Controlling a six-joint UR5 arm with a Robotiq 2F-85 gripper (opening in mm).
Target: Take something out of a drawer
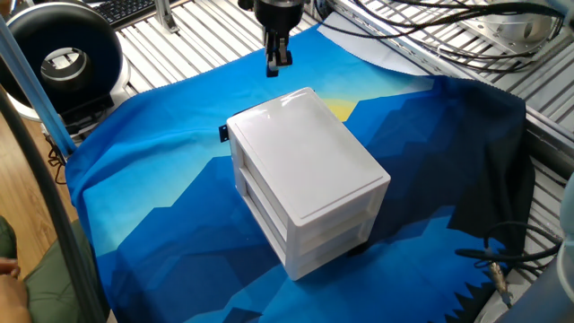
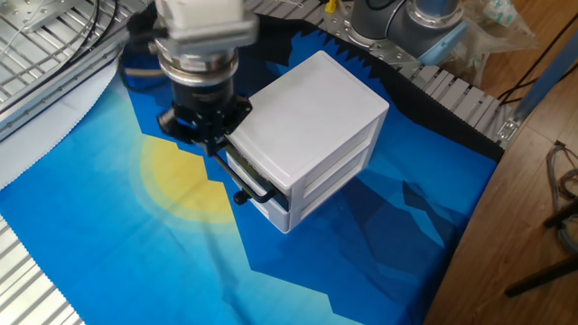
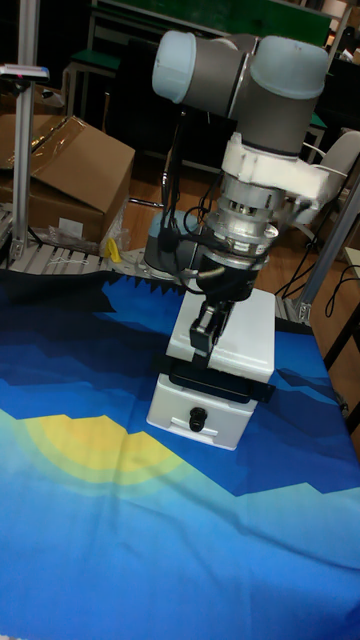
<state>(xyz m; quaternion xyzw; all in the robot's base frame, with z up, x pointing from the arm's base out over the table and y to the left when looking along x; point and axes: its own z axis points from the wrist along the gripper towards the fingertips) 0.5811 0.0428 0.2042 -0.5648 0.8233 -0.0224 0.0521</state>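
Observation:
The white drawer unit stands on the blue cloth. Its uppermost drawer shows a black handle on the front and looks barely ajar. My gripper hangs just above and in front of that handle, fingers pointing down and a narrow gap between them, holding nothing. In one fixed view the gripper shows behind the unit's far top edge; in the other fixed view the gripper is blurred beside the unit's front corner. The something is hidden.
The lower drawer has a black knob. A blue and yellow cloth covers the table. A black round device sits at the far left, cables trail at the back, and a cardboard box stands behind the table.

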